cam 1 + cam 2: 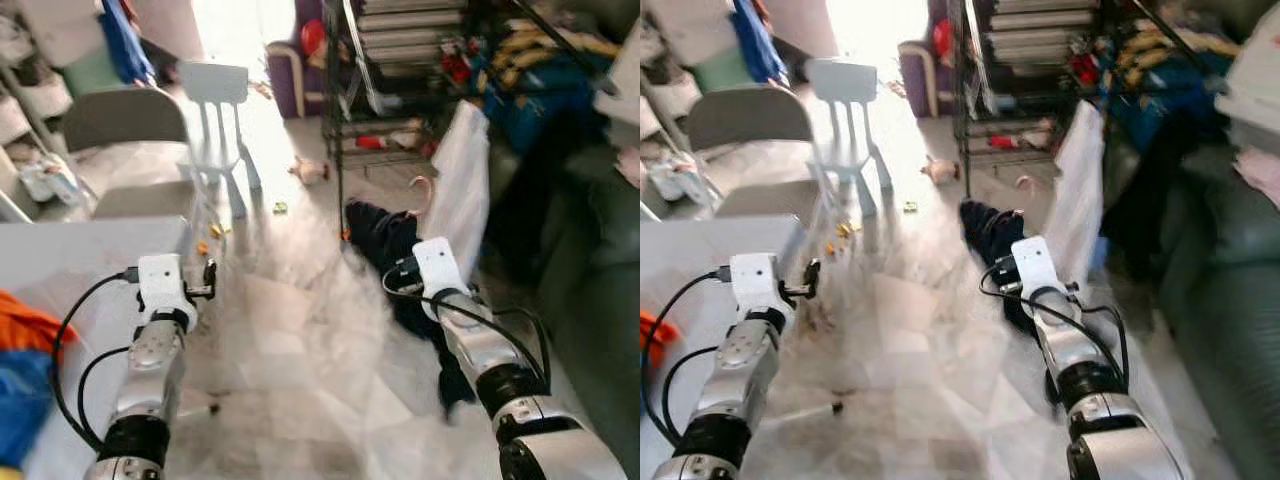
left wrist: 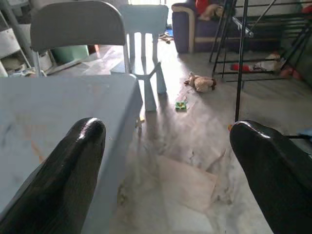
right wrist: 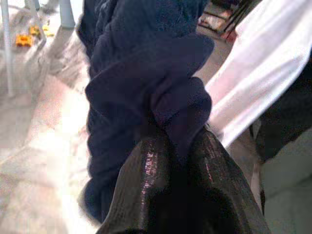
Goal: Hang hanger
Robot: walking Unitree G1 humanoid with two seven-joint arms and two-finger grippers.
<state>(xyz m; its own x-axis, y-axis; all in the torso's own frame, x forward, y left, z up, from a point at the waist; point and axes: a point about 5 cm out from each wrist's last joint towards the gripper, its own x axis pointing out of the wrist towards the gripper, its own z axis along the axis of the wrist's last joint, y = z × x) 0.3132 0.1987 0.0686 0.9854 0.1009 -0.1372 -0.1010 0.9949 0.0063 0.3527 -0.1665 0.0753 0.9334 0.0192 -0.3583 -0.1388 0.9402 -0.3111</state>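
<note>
My right gripper (image 3: 179, 163) is shut on a bunched dark navy garment (image 3: 146, 73), which it holds high over the floor in front of the rack (image 1: 385, 235). Just beyond it a white cloth (image 1: 462, 185) hangs down. A pink curved hook (image 1: 421, 192) shows beside that cloth; I cannot tell whether it belongs to a hanger. My left gripper (image 2: 165, 161) is open with nothing between its black fingers (image 2: 73, 170), and it hovers at the corner of the grey table (image 1: 90, 255).
A black metal rack (image 1: 400, 60) stands ahead. A grey folding chair (image 1: 125, 125) and a pale blue child's chair (image 1: 218, 100) stand at the left. A dark sofa (image 1: 600, 270) runs along the right. Small toys (image 1: 312, 172) lie on the floor. Orange and blue cloth (image 1: 20, 350) lies on the table.
</note>
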